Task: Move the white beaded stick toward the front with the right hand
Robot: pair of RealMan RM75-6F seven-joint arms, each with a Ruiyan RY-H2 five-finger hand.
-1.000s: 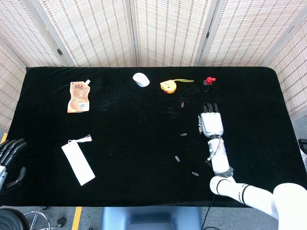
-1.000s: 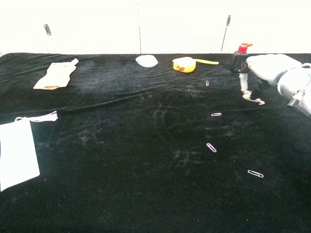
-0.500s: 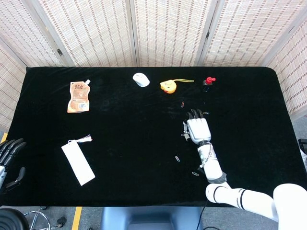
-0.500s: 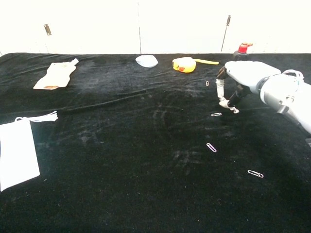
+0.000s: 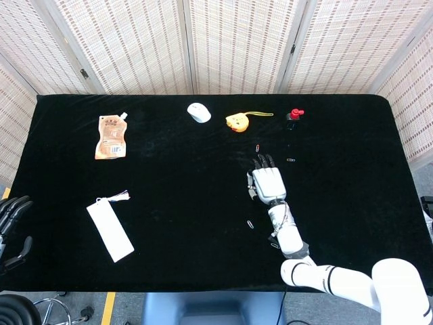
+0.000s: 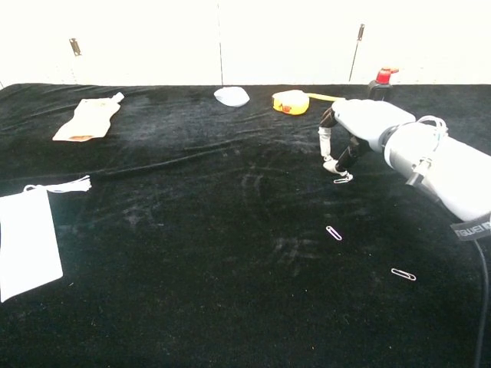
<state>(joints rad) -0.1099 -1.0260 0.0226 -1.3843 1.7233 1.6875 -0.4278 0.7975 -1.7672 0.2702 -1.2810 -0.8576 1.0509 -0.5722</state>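
The white tassel lies at the table's left, touching the top end of a flat white bookmark (image 5: 109, 230); the chest view shows the tassel (image 6: 65, 185) at its left edge. My right hand (image 5: 267, 181) hovers right of centre, far from the tassel, fingers apart and pointing down, holding nothing. In the chest view the same right hand (image 6: 354, 126) hangs just above a paper clip (image 6: 343, 179). My left hand (image 5: 13, 218) sits off the table's front left corner, fingers loosely apart and empty.
Along the back lie an orange spout pouch (image 5: 111, 137), a white mouse (image 5: 199, 112), a yellow tape measure (image 5: 237, 121) and a black bottle with red cap (image 5: 293, 117). Several paper clips, one of them (image 5: 251, 224), are scattered around my right hand.
My right hand has travelled leftward across the table, from the right side toward the centre, still empty. The tassel and my left hand have stayed put.
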